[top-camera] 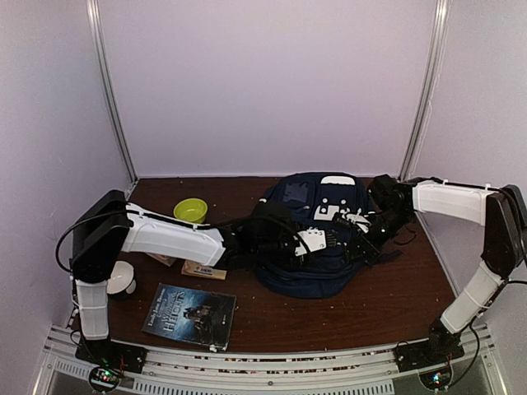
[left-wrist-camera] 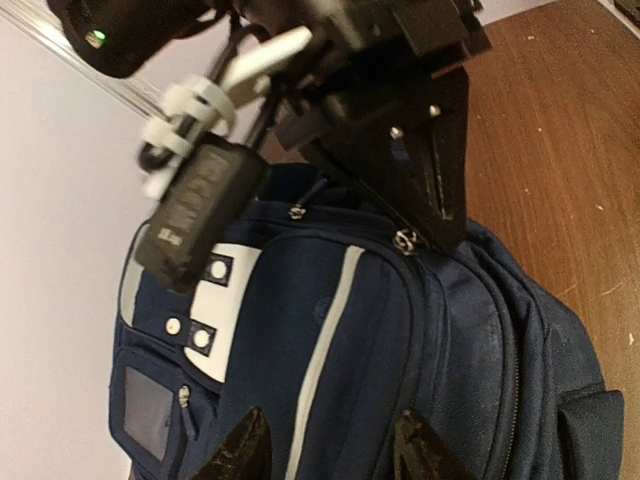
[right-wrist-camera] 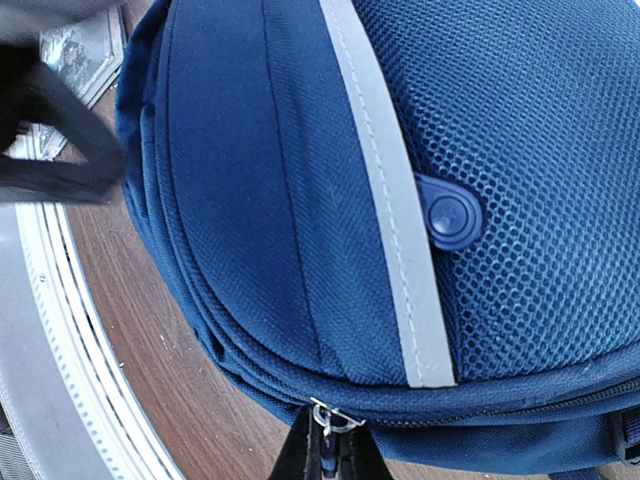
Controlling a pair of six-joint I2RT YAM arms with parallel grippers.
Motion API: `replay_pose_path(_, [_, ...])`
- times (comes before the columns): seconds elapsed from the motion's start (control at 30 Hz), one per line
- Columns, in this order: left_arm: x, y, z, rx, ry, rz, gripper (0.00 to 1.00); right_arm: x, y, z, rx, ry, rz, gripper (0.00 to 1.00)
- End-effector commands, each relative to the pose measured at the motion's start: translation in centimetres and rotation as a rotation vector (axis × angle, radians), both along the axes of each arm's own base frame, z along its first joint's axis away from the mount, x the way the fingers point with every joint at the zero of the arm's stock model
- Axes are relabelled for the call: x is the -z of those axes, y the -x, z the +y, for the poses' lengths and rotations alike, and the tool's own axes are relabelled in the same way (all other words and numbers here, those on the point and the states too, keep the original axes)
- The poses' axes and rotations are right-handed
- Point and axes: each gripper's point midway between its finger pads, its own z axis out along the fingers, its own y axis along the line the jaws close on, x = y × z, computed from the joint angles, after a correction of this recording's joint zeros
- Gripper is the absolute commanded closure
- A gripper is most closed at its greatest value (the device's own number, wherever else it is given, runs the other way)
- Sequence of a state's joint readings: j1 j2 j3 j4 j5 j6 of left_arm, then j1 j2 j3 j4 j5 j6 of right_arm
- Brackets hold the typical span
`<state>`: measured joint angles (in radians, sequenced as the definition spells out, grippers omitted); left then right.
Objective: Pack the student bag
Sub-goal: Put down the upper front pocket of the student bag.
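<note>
While the left pincer hangs part open and empty just above the student bag, the right pincer pinches shut on the zip pull at the bag's edge. Unzipping seems in hand, so the next move is to draw the pull along its track.

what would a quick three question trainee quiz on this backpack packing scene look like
1. True or false: the left gripper is clamped on the navy backpack.
2. What does the right gripper pinch? A) the book B) a zipper pull C) nothing
3. Fill in: the bowl at the backpack's left in the top view is ____.
Key: 1 false, its fingers stand apart over the backpack. 2 B. 3 green.
</note>
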<state>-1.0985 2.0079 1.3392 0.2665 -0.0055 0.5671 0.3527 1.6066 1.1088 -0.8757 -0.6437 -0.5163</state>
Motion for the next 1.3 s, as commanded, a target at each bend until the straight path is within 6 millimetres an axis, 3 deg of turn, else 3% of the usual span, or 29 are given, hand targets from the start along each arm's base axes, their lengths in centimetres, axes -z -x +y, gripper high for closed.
replay_pose_path(0.0, [1.3, 0.4, -1.3, 0.069, -0.037, 0.043, 0.56, -1.4, -0.2, 0.8, -0.01, -0.049, -0.006, 0.97])
replay_pose_path(0.1, [2.2, 0.6, -1.9, 0.076, -0.056, 0.055, 0.56, -1.4, -0.2, 0.8, -0.01, -0.048, -0.007, 0.98])
replay_pose_path(0.23, [3.5, 0.1, -2.2, 0.059, -0.091, 0.049, 0.65, -1.2, -0.1, 0.8, -0.01, -0.047, -0.004, 0.97])
replay_pose_path(0.5, [3.6, -0.7, -2.1, 0.013, -0.11, 0.041, 0.99, -0.4, -0.3, -0.1, -0.008, 0.003, -0.006, 0.97])
replay_pose_path(0.87, [3.0, -0.3, -1.7, 0.016, -0.09, 0.05, 1.0, 0.6, -4.8, -3.4, 0.176, 0.09, -0.027, 0.98])
replay_pose_path(1.27, [2.7, 0.0, -1.7, 0.025, -0.078, 0.065, 1.0, 1.5, -8.7, -5.0, 0.289, 0.136, -0.058, 0.97])
